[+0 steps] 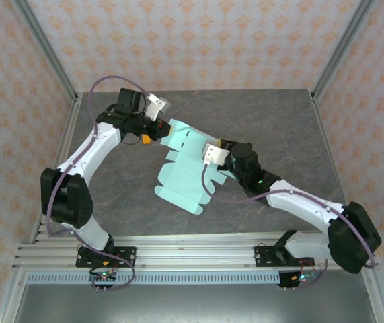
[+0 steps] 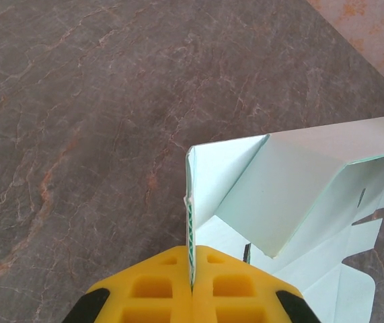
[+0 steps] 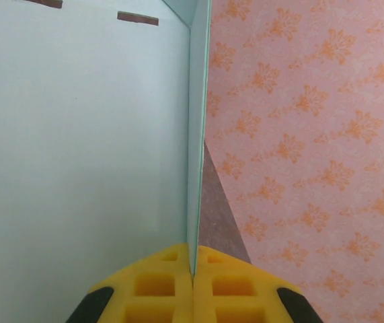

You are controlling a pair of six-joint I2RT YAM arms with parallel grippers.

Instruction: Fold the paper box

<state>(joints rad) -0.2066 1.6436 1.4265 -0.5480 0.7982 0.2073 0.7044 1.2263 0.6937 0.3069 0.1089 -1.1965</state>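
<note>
The box [image 1: 181, 171] is not yet a box: it is a die-cut sheet, partly bent, whose near end seems to rest on the surface [image 1: 279, 121] while its far end is lifted. The left tool [image 1: 152, 134] is clamped on the far left corner of the box, and its wrist view shows the yellow fingers [image 2: 232, 286] pressed together on a thin edge, with one panel folded up beside it. The right tool [image 1: 218, 149] is clamped on the right edge of the box in the same way. I judge that the first folds are in hand, with the walls being raised along the creases. The next move probably calls for both arms to turn together, so that the thin card bends at the crease and does not tear or slip.
</note>
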